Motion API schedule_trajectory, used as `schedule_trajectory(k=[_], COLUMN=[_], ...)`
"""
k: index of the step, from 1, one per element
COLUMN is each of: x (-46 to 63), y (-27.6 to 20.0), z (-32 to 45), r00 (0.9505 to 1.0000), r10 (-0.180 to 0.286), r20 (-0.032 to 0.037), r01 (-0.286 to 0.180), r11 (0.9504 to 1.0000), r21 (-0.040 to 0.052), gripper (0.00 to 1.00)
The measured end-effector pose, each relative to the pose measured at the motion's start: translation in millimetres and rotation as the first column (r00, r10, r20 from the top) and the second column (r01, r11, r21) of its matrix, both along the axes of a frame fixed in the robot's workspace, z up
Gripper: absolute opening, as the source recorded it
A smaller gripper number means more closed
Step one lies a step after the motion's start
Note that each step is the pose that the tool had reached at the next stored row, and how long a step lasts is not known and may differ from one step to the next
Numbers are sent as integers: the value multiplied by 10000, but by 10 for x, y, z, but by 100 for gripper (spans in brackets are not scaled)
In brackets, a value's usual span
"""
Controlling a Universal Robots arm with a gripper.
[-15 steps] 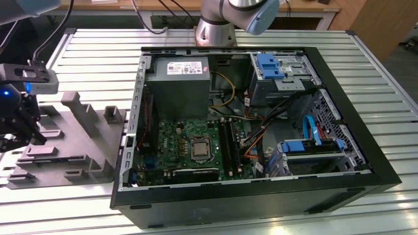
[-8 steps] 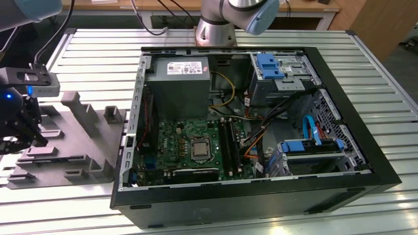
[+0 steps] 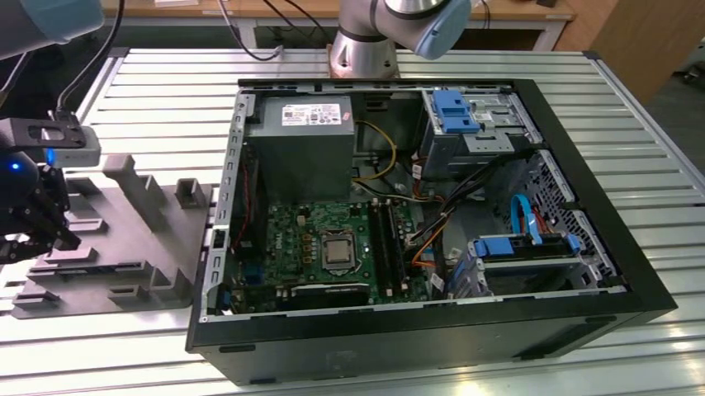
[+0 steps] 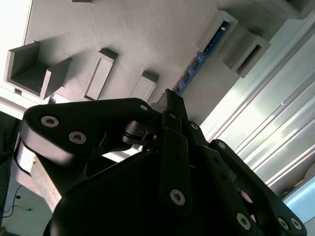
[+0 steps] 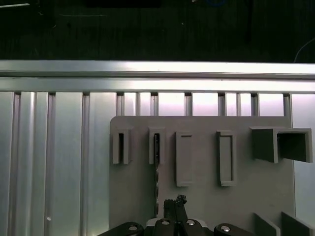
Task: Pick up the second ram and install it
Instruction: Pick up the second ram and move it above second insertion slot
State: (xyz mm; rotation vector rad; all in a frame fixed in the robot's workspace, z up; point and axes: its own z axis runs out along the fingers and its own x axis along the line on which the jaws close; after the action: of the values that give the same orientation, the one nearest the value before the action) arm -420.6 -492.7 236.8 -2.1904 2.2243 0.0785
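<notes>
The fingers (image 4: 172, 105) are drawn together with nothing between them, as far as both wrist views show. They hang low over the grey tray (image 4: 147, 34), just beside the near end of the ram (image 4: 196, 63).

The ram is not yet lifted. It stands on its long edge in the tray, held by two slotted posts, and runs away from the fingers toward the tray's edge. In the first wrist view it shows edge-on as a thin dark line (image 5: 156, 147), offset to one side of the fingers (image 5: 174, 206), not in line with them. The tray lies near the desk (image 3: 165, 82) edge on the exterior view's left, beside the open case (image 3: 441, 346). The board (image 3: 319, 239) lies inside the case, well apart from the ram.

The risk I see is that sideways offset. Closed and off-line as they are, the fingers would meet the tray floor or knock the strip's upper edge instead of straddling it. The strip is thin and gripped by narrow posts, so a grasp near one end or a pull that is not straight up could wedge it in the slots or flex it.

The wrist is over the tray with the fingers pointing down. The arm (image 3: 369, 41) reaches across from the exterior view's left.
</notes>
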Motion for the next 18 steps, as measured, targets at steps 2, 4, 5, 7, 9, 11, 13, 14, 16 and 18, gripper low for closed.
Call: schedule_trajectory(k=[2,4,5,7,9,11,13,14,16,18], x=[-3,-5,-7,-10,-12,-14,-15,-16,-18,-19], y=[-10,-25,-32,-42,-58,-76,-90,-95,-105,-115], z=[-13,-26,-33,-50,-64,-81,-103,-119,-142,-155], r00=[10000,10000,10000,9999,9999,9998,9998,9997,9996,9996], r10=[29,60,75,106,140,175,210,229,266,296], r20=[1,1,1,1,1,1,1,3,1,0], r01=[-29,-60,-75,-106,-140,-175,-210,-229,-266,-296], r11=[10000,10000,10000,9999,9999,9998,9998,9997,9996,9996], r21=[1,1,0,1,1,1,2,4,4,3], gripper=[11,11,11,11,11,11,11,11,11,11])
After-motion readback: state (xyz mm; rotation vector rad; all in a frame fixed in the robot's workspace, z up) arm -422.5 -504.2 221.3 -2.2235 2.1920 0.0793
